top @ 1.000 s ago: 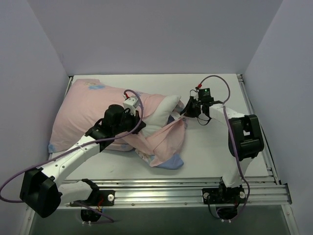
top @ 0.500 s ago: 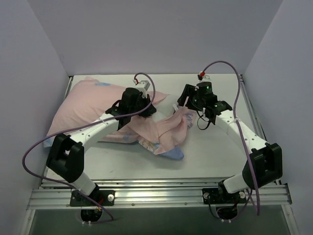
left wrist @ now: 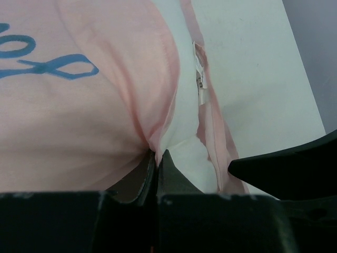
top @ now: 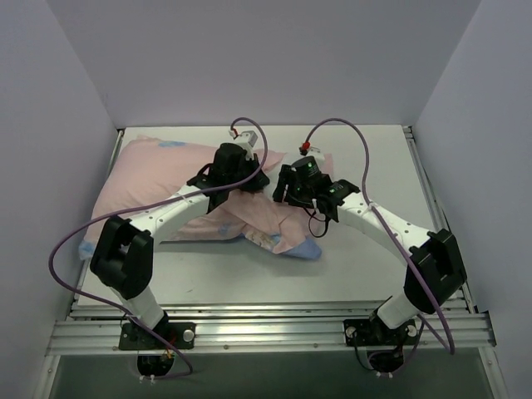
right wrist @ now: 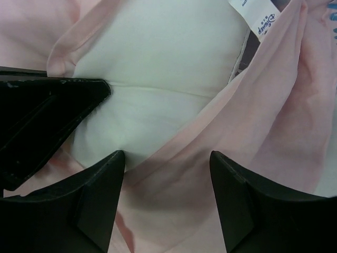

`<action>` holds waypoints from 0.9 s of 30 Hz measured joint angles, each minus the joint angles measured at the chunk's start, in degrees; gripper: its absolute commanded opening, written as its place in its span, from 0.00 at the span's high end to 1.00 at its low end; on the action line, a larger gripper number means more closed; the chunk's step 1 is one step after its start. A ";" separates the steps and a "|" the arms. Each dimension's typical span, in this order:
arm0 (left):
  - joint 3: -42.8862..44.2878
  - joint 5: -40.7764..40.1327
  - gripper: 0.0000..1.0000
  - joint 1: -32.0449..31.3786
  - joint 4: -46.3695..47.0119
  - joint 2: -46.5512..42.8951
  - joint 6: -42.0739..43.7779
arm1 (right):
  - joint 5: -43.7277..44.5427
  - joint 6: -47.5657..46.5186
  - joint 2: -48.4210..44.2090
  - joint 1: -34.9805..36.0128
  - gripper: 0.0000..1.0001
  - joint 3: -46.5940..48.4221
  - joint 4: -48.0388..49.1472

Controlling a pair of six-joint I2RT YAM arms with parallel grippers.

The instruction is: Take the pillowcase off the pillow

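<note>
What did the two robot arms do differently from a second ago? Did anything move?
The right gripper let go of the pillowcase, opened, and swung left toward the bare white end of the pillow. The freed fabric sagged. The left gripper moved farther from its base and rightward, keeping its pinch on the pillowcase. The pillow stayed mostly covered, in place.

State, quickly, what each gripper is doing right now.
Left gripper: closed, pinching the pillowcase.
Right gripper: open, holding nothing, over the pillow.

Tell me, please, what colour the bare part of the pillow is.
The pillow is plain white, no print; clearest in the right wrist view.
</note>
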 measured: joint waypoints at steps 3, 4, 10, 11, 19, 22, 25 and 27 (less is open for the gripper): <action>0.46 -0.11 0.98 -0.02 -0.42 0.31 0.02 | 0.50 0.63 0.96 0.13 0.46 -0.02 0.17; 0.63 -0.15 0.98 -0.02 -0.55 0.44 0.02 | 0.66 0.72 1.14 0.35 0.49 -0.02 0.35; 1.40 -0.42 0.98 -0.04 -2.21 0.76 0.02 | 1.57 1.44 1.18 0.87 0.82 -2.01 2.54; 1.46 -0.39 0.98 -0.04 -2.56 0.76 0.02 | 1.68 1.55 0.83 1.03 0.93 -3.08 3.23; 4.07 1.60 0.98 -0.02 -6.82 1.70 -2.32 | 1.42 2.34 -7.93 0.70 1.00 -14.32 10.58; 5.51 0.61 0.98 0.68 -7.32 2.21 -3.06 | 0.85 2.45 -13.20 -0.31 1.00 -20.04 8.63; 7.26 0.22 0.98 2.25 -7.52 2.91 -3.56 | 0.37 2.58 -16.96 -1.77 1.00 -24.35 6.73; 8.33 0.13 0.98 3.17 -8.00 3.23 -4.09 | -0.44 2.58 -18.88 -3.43 1.00 -26.32 6.54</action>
